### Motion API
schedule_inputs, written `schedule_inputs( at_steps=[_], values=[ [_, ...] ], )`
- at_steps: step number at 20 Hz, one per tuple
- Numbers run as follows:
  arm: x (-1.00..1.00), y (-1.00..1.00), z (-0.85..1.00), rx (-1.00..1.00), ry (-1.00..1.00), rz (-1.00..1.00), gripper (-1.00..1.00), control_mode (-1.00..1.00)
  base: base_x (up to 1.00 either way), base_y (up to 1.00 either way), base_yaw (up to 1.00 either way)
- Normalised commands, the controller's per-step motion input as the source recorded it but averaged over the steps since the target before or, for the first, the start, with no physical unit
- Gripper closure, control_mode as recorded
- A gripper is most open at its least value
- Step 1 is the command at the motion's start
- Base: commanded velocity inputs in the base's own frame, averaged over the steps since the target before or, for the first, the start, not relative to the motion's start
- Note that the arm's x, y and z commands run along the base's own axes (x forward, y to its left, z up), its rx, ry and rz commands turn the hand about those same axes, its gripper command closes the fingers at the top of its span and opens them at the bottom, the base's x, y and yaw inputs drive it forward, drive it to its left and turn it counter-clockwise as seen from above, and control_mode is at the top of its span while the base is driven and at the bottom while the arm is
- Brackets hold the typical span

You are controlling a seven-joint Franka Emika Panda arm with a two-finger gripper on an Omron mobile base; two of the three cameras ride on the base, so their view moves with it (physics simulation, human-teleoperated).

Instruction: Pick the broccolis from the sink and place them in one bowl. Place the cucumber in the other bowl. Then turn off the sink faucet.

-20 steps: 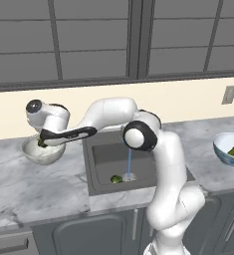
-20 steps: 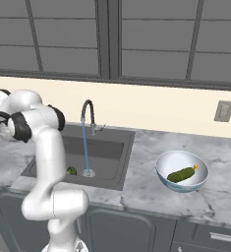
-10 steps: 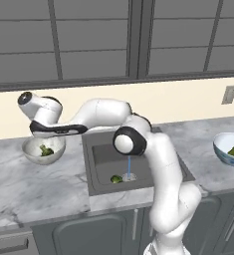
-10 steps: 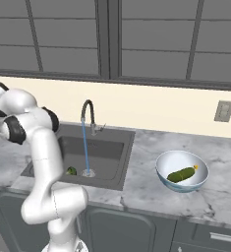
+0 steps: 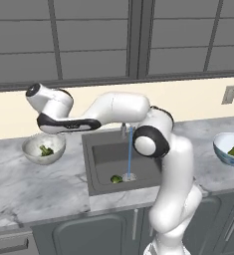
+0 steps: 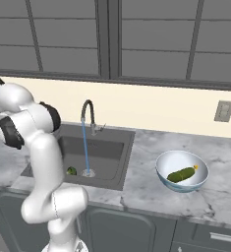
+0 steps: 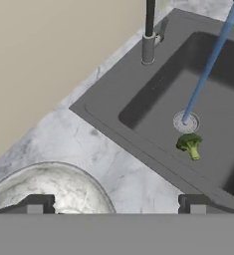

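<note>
The fingers point(image 7: 39, 204) were spread wide and empty above the speckled bowl point(image 5: 33, 144), whose rim was cut off in the hand view. One broccoli point(image 5: 46, 150) was seen inside it. Another broccoli point(image 7: 190, 144) lay beside the drain point(image 7: 185, 122) in the sink point(image 7: 153, 107), stem pointing away from it. The cucumber point(image 6: 181, 174) was laid across the blue-rimmed bowl point(image 6: 163, 169).

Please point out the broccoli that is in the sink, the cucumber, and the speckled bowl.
broccoli in the sink point(image 7: 190, 144): hand view, on its dark green head.
cucumber point(image 6: 181, 174): right base view, middle of its body.
speckled bowl point(image 5: 31, 145): left base view, on its left rim.
</note>
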Motion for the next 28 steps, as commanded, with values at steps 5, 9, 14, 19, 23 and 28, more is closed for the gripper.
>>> schedule_inputs(
  at_steps=[5,9,14,19,23,28],
  values=[
    [-0.64,-0.98,0.0,0.0,0.0,0.13,-1.0,-1.0,0.0,0.0,0.0],
    [-0.45,-0.99,0.0,0.04,0.02,0.14,-1.0,-1.0,0.0,0.0,0.0],
    [-0.1,-0.77,0.02,0.06,0.16,0.28,-1.0,-1.0,0.0,0.0,0.0],
    [0.0,-0.49,0.0,0.0,0.36,0.46,-1.0,-1.0,0.0,0.0,0.0],
    [0.0,-0.37,0.0,0.0,0.39,0.44,-1.0,-1.0,0.0,0.0,0.0],
    [0.01,-0.44,-0.01,0.0,0.11,0.17,-1.0,-1.0,0.0,0.0,0.0]
  ],
)
